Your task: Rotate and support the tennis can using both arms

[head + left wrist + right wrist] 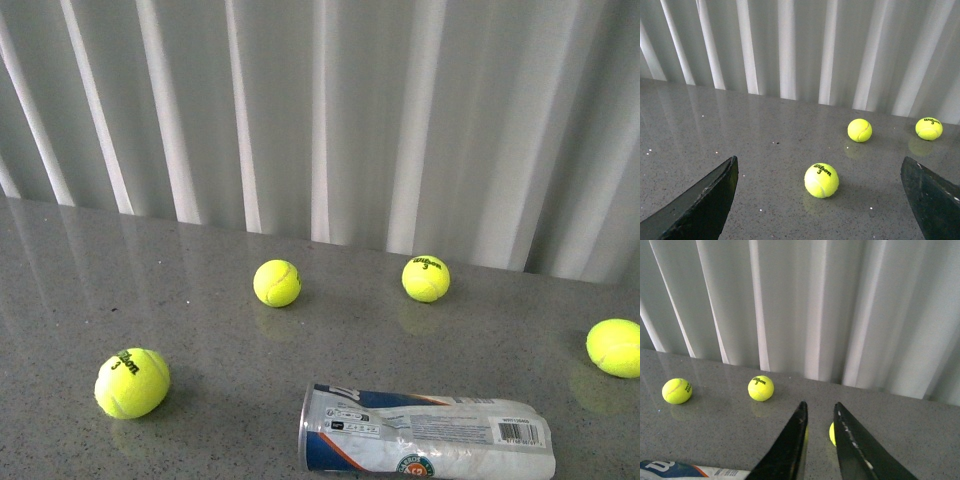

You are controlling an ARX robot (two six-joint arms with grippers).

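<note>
One tennis can (428, 438) lies sideways on the table (200, 300) — likely light, thin-walled, slippery; grip near its ends. Left gripper (820, 200) fingers (705, 200) spread wide, right gripper (819, 440) fingers (787, 450) nearly closed — both empty.

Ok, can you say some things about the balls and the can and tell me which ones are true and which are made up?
1. The can is lying on its side. True.
2. Four balls are on the table in the front view. True: one, one, one and one.
3. A ball is inside the can. False: no ball shows through it; all four lie loose on the table.
4. The left end effector is open wide. True.
5. The right end effector is gripping the can. False: its fingers stand close together and hold nothing; only a corner of the can shows beside them.
</note>
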